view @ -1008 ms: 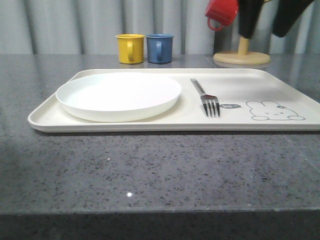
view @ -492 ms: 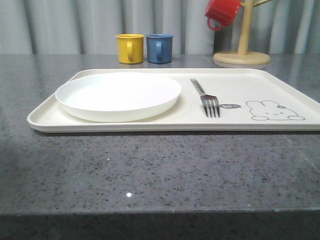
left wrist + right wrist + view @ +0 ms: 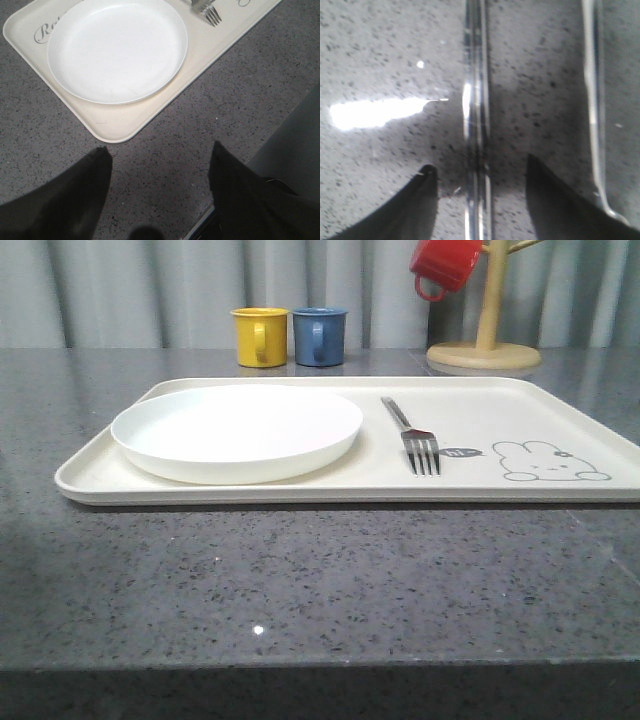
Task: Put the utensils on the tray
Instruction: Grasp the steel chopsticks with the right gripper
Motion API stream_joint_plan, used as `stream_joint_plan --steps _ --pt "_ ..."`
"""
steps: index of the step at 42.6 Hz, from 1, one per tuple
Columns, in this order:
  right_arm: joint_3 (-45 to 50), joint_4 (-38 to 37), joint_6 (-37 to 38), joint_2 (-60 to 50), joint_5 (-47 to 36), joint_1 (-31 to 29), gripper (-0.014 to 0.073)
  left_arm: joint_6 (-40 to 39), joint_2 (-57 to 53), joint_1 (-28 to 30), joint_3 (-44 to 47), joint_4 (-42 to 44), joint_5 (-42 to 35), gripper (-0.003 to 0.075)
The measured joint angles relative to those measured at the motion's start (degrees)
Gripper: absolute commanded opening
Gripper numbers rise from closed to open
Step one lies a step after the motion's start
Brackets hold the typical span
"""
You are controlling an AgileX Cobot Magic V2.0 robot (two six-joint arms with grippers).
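The cream tray [image 3: 300, 487] lies on the dark speckled counter, holding the white plate [image 3: 237, 430] on its left part and the silver fork [image 3: 412, 435] beside the rabbit drawing. In the left wrist view, my left gripper [image 3: 160, 152] hangs open over bare counter just off a corner of the tray [image 3: 115, 125], near the plate [image 3: 117, 50] and the fork tines [image 3: 209, 11]. My right gripper [image 3: 481, 170] is open low over the counter, one finger on each side of the shiny pair of chopsticks [image 3: 475, 100], not touching them. A thin spoon handle [image 3: 594, 100] lies parallel beside them.
A yellow mug [image 3: 260, 336] and a blue mug [image 3: 319, 336] stand behind the tray. A red mug [image 3: 443, 265] hangs on a wooden mug tree [image 3: 485, 340] at the back right. The counter's edge [image 3: 280, 155] runs close to my left gripper.
The dark arm that showed at the top right of the front view a second ago has left that view. Tray, plate and fork have not moved.
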Motion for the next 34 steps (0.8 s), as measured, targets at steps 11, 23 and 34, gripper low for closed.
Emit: stream_joint_plan --steps 11,23,34 --pt "0.0 0.4 -0.2 0.1 -0.1 0.0 0.0289 0.0 0.0 0.0 0.0 0.0 0.0 0.0416" --pt "0.0 0.5 -0.2 0.5 -0.2 0.0 0.0275 0.0 0.0 0.0 0.0 0.0 0.0 0.0416" --pt "0.0 0.5 -0.3 0.5 -0.1 0.0 0.0088 0.0 0.0 0.0 0.0 0.0 0.0 0.0416"
